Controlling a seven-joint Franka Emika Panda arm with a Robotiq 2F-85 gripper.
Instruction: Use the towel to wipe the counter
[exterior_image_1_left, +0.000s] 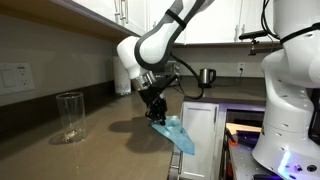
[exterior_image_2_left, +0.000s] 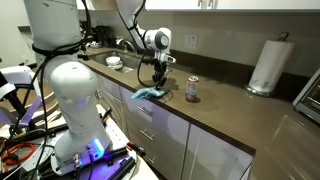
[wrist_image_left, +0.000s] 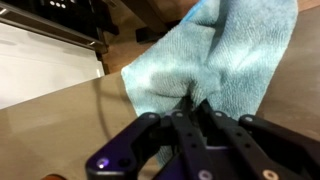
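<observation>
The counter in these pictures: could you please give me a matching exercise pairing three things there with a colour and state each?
Things:
1. towel
2. glass
3. paper roll

Descriptions:
A. white, standing upright
B. blue, pinched by the gripper at the edge of the counter
C. clear, standing by itself

Pairs: 1-B, 2-C, 3-A

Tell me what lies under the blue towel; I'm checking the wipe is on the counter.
Brown counter shows around the towel, one end hanging past the counter's edge. The patch directly beneath it is covered.
</observation>
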